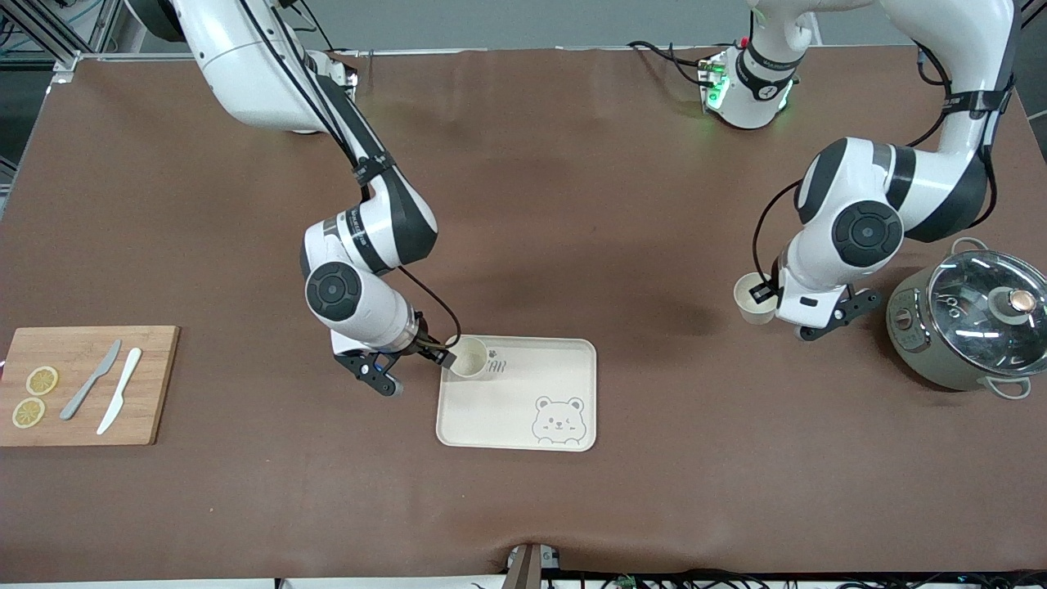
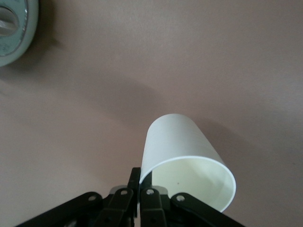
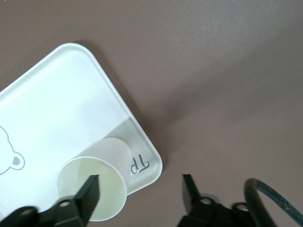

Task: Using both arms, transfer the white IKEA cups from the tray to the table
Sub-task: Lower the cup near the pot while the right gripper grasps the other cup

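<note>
One white cup (image 1: 468,357) stands upright on the bear tray (image 1: 523,409), in the tray corner farthest from the front camera and toward the right arm's end of the bench (image 1: 572,204), just beside the small printed lettering there. The right gripper (image 3: 141,191) is at that cup with its fingers spread: in the right wrist view one finger (image 3: 90,194) reaches over the cup's rim into its mouth, while the other stands well apart from the cup, over the tray's edge and bare bench. The fingers do not press the cup wall.

The second white cup (image 2: 182,161) is held by the left gripper (image 2: 137,198), which is clamped tight on the cup's rim, one finger inside and one outside. This cup hangs over bare bench, between the tray and the electric cooker (image 1: 969,319) with its glass lid, close to the cooker and well apart from the tray.

At the right arm's end of the bench lies a wooden cutting board (image 1: 155,384) carrying two lemon slices (image 1: 41,380), a grey knife (image 1: 90,380) and a white knife (image 1: 120,391).
</note>
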Robot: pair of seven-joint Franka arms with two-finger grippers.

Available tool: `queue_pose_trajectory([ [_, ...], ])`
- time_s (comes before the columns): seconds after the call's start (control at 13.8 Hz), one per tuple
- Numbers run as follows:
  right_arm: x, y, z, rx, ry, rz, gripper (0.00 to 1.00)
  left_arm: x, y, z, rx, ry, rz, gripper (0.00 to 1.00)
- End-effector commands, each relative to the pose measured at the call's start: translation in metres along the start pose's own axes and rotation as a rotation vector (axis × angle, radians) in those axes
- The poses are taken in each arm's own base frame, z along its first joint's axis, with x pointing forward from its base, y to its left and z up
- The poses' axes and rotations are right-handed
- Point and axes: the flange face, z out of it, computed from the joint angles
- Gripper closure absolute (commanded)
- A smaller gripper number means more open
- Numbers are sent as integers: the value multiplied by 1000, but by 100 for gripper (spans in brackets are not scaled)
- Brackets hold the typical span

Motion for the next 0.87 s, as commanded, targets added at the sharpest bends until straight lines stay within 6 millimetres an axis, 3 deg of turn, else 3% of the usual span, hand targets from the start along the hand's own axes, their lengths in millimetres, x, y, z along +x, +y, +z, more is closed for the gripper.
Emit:
queue_pose_trajectory([
  [0.0,-19,-19,26,24,15,36,38,-1,-34,25,-53,21,14,100],
  [0.07,-24,-23,31,33,21,49,48,1,-39,37,-78,37,7,100],
  [0.22,-31,-26,36,28,20,43,88,1,-40,58,-105,49,27,100],
  [0.29,-30,-25,35,29,21,39,100,3,-40,66,-120,25,18,100],
  [0.51,-26,-24,31,30,20,44,100,6,-43,76,-213,-66,18,100],
  [0.65,-23,-23,23,31,22,45,100,17,-58,88,-251,-100,54,100],
  [0.8,2,-11,1,20,5,78,100,21,-61,100,-250,-117,73,100],
])
